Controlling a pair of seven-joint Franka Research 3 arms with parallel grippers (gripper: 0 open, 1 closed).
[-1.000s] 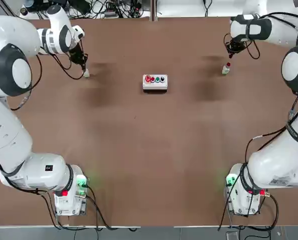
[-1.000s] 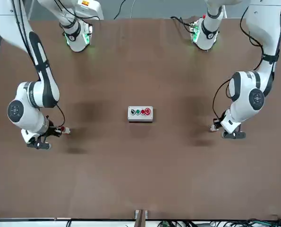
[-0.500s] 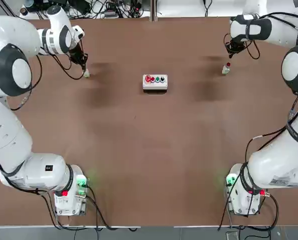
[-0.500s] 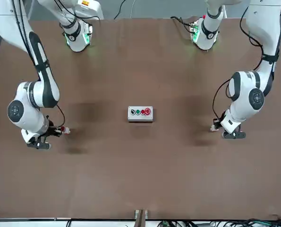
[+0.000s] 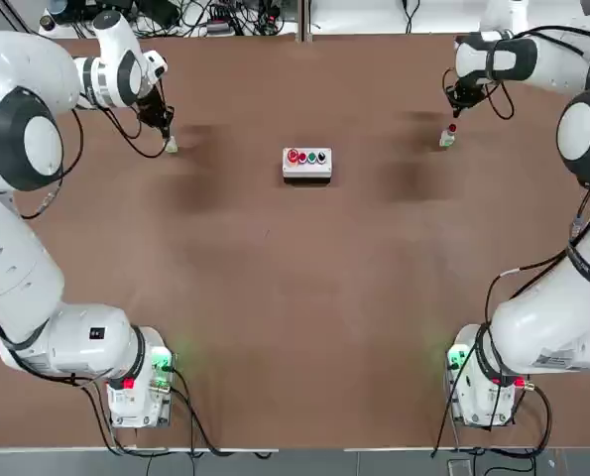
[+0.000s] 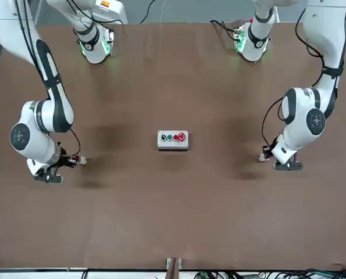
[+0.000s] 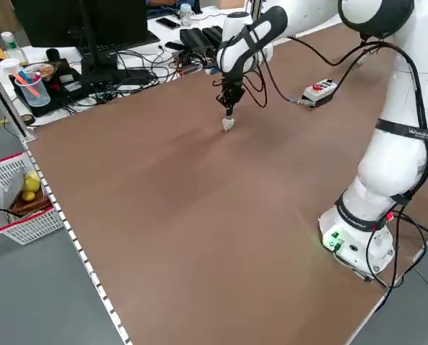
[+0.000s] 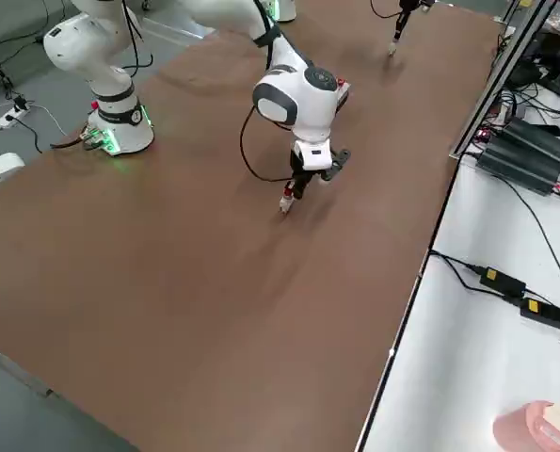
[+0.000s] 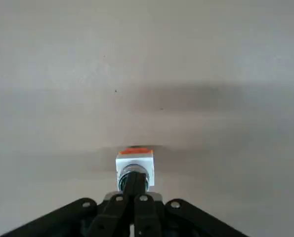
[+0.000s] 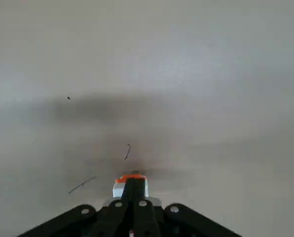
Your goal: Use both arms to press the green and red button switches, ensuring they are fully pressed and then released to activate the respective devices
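The green switch (image 9: pixel 147 162) is set just beyond the closed tips of the left pincer (image 9: pixel 134 177), the red switch (image 8: pixel 286 201) just below the closed right pincer (image 10: pixel 135 181); a short straight press seems called for, though contact cannot be told

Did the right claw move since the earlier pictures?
No; in the top view the right claw stays beside the red-capped switch, right of the button box.

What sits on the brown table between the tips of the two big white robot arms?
A small white box with a row of red and green buttons; the top view shows it.
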